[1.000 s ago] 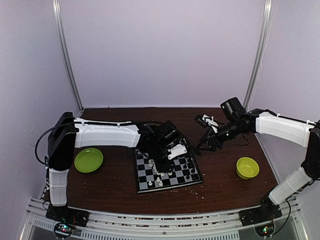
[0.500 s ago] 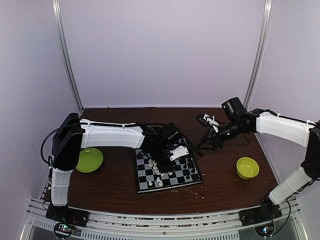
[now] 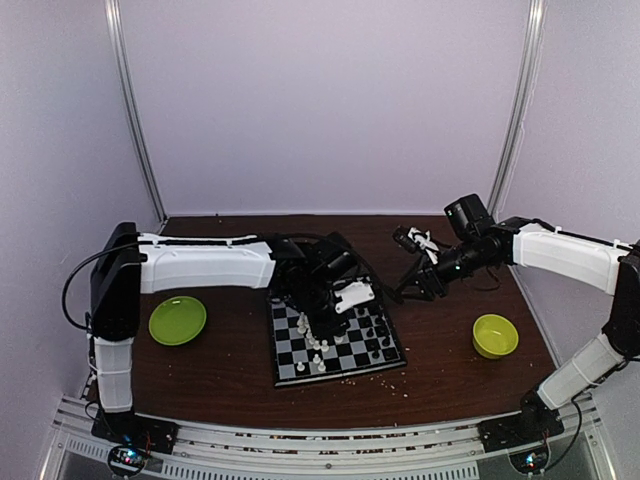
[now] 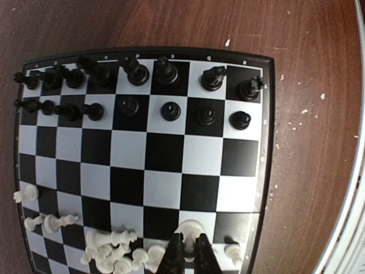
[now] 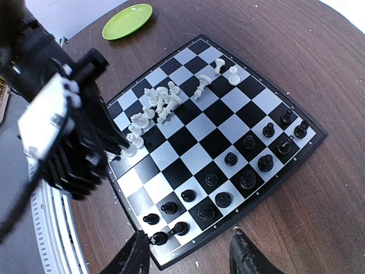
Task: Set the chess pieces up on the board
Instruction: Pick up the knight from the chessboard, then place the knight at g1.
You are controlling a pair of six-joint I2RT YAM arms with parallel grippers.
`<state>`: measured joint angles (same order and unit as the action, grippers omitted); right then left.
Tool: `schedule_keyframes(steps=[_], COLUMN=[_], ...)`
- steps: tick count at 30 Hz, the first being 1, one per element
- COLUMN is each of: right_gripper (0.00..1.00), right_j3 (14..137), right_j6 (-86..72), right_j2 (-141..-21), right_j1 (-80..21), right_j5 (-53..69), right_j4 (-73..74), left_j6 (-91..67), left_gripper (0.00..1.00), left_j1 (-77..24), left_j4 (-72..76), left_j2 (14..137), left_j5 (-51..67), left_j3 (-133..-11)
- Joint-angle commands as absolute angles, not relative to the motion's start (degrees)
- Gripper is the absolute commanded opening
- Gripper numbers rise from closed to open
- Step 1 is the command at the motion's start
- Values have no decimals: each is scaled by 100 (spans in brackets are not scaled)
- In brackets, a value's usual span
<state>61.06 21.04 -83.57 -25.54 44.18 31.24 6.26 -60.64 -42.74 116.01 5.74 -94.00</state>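
Closing over the past second, the left gripper (image 4: 188,241) is now pressing its two dark fingers (image 4: 174,258) together on a tiny white chessman (image 4: 189,227). It is pinching this piece over the inner squares of the small square chessboard of black and light-grey checks (image 4: 164,153).

Just left of those fingers, a heap of white chessmen (image 4: 114,254) is lying jumbled, several tipped on their sides. A few strays (image 4: 50,221) are trailing further left. One more white piece (image 4: 232,254) is sitting just right of the fingers.

Beyond the fingertips, the middle squares are lying bare. Farther still, along the far edge, the tiny black chessmen (image 4: 170,110) are standing in two rows of eight.

The black side is therefore looking finished. The white side is looking barely begun, with nearly every white piece still waiting to be stood on the two near rows.

Past the black rows, the right gripper (image 5: 189,258) is hovering over the board's rim. Its fingers are spread wide and are holding nothing.

Well away to the left of the pinching fingers, a round lime-green plate (image 3: 177,320) is resting on the dark brown wooden table (image 3: 230,375). A small lime-green bowl (image 3: 494,335) is sitting on the right gripper's side.
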Motion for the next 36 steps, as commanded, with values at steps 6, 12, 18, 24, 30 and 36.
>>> schedule_keyframes(steps=[6,12,18,24,30,36], right_gripper=[48,48,48,48,47,47], right_j3=[6064,6060,6056,6040,6063,6064], right_j6=[2101,2114,2114,2118,2140,2153], right_j2=[-8257,-8279,-8265,-8286,-8358,-8385], right_j1=[-2505,-2505,-2505,-2500,-2505,-2505], right_j5=[4538,4552,4546,4509,4521,4532], right_j4=[3072,3072,3076,3067,3093,3102], left_j6=[24,-290,-306,-241,-161,-145], left_gripper=[0,0,0,0,0,0], left_j1=[-5944,-5886,-5774,-5615,-5587,-5581], left_j4=[-4309,-4005,-3870,-3720,-3708,-3681], left_j2=[9854,9379,9610,9795,10006,10072], left_j5=[293,186,166,325,357,476], left_j3=[-8000,-6903,-6708,-6700,-6683,-6625])
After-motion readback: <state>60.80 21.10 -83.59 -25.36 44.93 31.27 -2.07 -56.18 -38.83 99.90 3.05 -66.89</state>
